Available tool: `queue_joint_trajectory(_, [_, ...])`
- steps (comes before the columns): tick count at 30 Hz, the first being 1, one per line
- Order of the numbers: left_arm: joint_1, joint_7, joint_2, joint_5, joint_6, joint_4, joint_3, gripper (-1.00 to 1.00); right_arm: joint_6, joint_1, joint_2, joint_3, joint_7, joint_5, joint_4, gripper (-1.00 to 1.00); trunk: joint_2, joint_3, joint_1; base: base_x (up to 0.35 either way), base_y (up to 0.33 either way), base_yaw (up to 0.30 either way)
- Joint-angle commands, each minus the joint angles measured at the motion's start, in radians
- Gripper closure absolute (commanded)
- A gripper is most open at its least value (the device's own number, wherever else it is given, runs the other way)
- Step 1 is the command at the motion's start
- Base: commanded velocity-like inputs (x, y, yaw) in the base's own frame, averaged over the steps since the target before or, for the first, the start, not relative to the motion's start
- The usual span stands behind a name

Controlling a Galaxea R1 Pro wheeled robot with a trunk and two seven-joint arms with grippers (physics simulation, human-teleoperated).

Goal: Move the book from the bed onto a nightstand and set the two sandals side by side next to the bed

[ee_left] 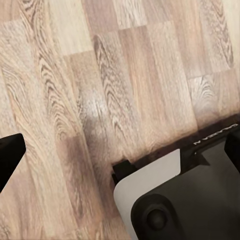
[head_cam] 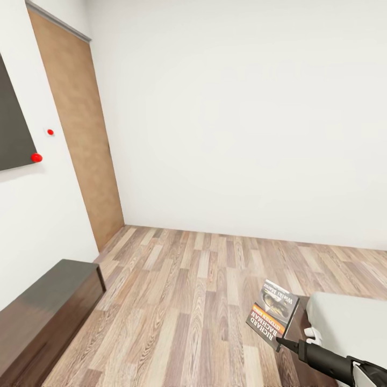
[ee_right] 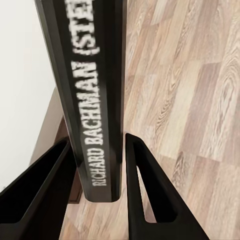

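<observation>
I've got the right gripper (ee_right: 100,195) clamped on the book (head_cam: 273,313) at its spine end — held over the floor (head_cam: 188,290), just off the bed (head_cam: 355,322) corner. Thin, light, probably flexes; grip near the spine. Left gripper state — can't tell.

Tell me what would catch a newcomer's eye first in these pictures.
The book, held up over the wood floor at the head view's lower right, with the right gripper shut on it; its spine reads "Richard Bachman" between the jaws. Next, the tall brown door at the left, with a dark cabinet below it against the wall.
</observation>
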Motion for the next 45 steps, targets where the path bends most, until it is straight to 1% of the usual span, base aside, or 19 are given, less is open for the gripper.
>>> queue_joint_trajectory(1, [-0.001,-0.003,0.0,0.01,-0.003,0.001,-0.008,-1.0,0.009,-0.001,-0.001,0.006,0.001,-0.011,0.0,1.0,-0.008,-0.006,0.004,0.0,0.0,0.0])
queue_joint_trajectory(2, [-0.001,-0.003,0.0,0.01,-0.003,0.001,-0.008,-1.0,0.009,-0.001,-0.001,0.006,0.001,-0.011,0.0,1.0,-0.015,-0.011,0.008,0.0,0.0,0.0])
queue_joint_trajectory(6, [-0.001,-0.003,0.0,0.01,-0.003,0.001,-0.008,-1.0,0.009,-0.001,-0.001,0.006,0.002,-0.011,0.0,1.0,-0.015,-0.013,0.008,0.0,0.0,0.0])
queue_joint_trajectory(39, [-0.001,-0.003,0.0,0.01,-0.003,0.001,-0.008,-1.0,0.009,-0.001,-0.001,0.006,0.001,-0.011,0.0,1.0,-0.015,-0.014,0.008,0.0,0.0,0.0])
queue_joint_trajectory(45, [-0.001,-0.003,0.0,0.01,-0.003,0.001,-0.008,-1.0,0.009,-0.001,-0.001,0.006,0.001,-0.011,0.0,1.0,-0.057,-0.033,0.031,0.0,0.0,0.0])
